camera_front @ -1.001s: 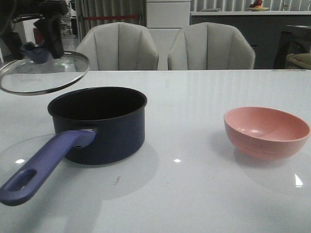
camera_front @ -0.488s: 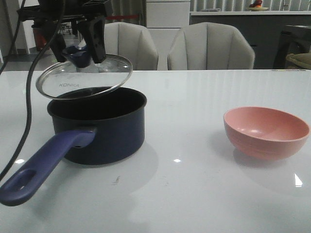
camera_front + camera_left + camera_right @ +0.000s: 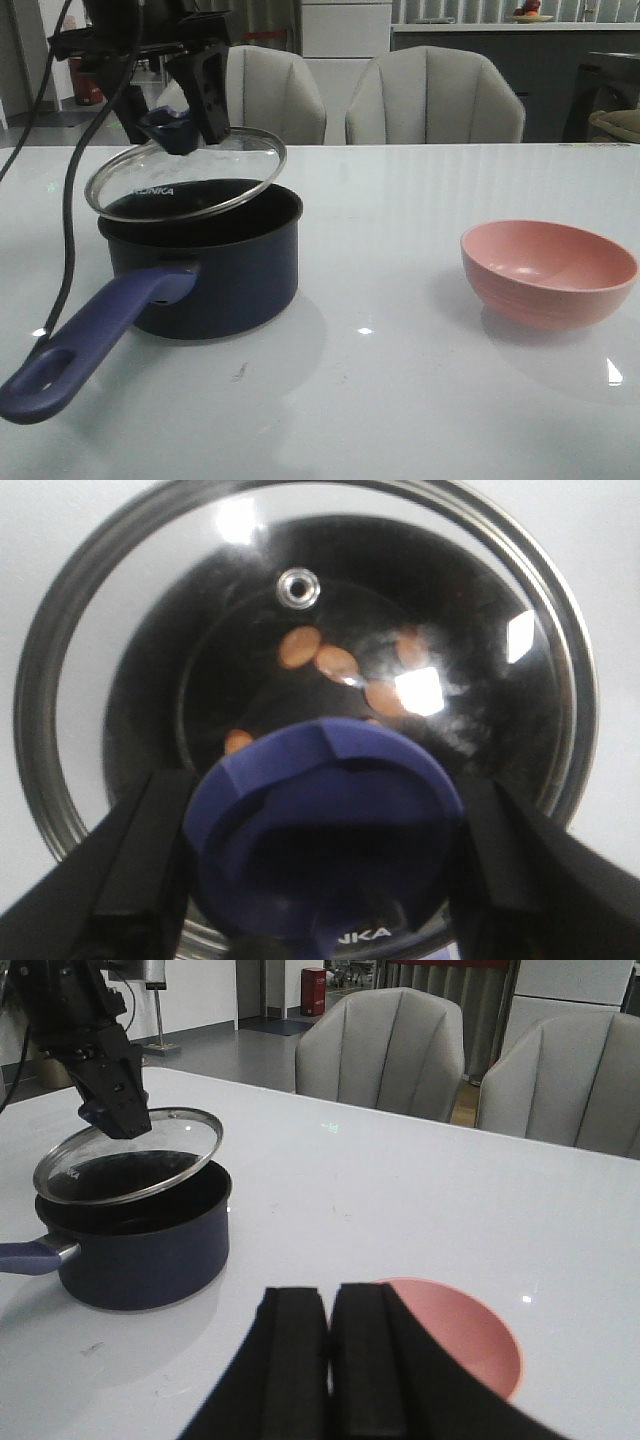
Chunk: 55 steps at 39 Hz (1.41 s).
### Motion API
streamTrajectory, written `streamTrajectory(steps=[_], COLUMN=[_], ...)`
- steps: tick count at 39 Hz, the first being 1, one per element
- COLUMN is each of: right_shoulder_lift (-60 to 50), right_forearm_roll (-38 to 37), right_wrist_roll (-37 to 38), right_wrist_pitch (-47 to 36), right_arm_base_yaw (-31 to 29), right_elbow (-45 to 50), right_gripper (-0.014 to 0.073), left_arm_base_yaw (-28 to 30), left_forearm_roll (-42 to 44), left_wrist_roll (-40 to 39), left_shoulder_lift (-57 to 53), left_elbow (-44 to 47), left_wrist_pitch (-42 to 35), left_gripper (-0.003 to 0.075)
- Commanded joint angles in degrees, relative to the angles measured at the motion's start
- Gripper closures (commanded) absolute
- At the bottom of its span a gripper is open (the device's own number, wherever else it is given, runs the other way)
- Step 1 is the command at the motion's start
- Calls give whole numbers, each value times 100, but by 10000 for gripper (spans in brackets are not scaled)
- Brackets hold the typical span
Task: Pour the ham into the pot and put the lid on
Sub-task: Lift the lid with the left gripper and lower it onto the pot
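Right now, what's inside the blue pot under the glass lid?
Through the lid held by the left gripper, orange-pink ham pieces lie on the pot bottom. The knob hides part of the bottom, so some pieces may be unseen.

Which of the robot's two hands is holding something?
The left hand, gripping the clear glass lid's blue knob above the navy saucepan; the right hand is shut, empty.

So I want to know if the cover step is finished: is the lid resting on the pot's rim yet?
Apart. The right wrist view shows the lid tilted, with a dark gap above the pot rim; the left gripper holds it.
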Motion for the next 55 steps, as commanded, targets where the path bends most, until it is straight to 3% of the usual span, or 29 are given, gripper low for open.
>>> streamTrajectory(steps=[1,45,50,55], right_shoulder_lift=[28,28,28,28], right_forearm_roll=[28,28,28,28], right_wrist_roll=[-57,-57,-57,-57], right_wrist_pitch=[-419,-419,-419,-419], right_arm_base_yaw=[5,5,5,5], right_elbow=[-164,-164,-164,-164], right_gripper=[424,424,424,424], left_arm_base_yaw=[-100,-213,-213,-213], left_forearm_roll=[-180,7,7,-13], left_wrist_roll=[86,222,276,282], left_shoulder_lift=[-409,-181,-130,-116], left_elbow=[-69,-43,-43,-43], left_wrist_pitch=[109,109,109,109], left_gripper=[495,489,435,328])
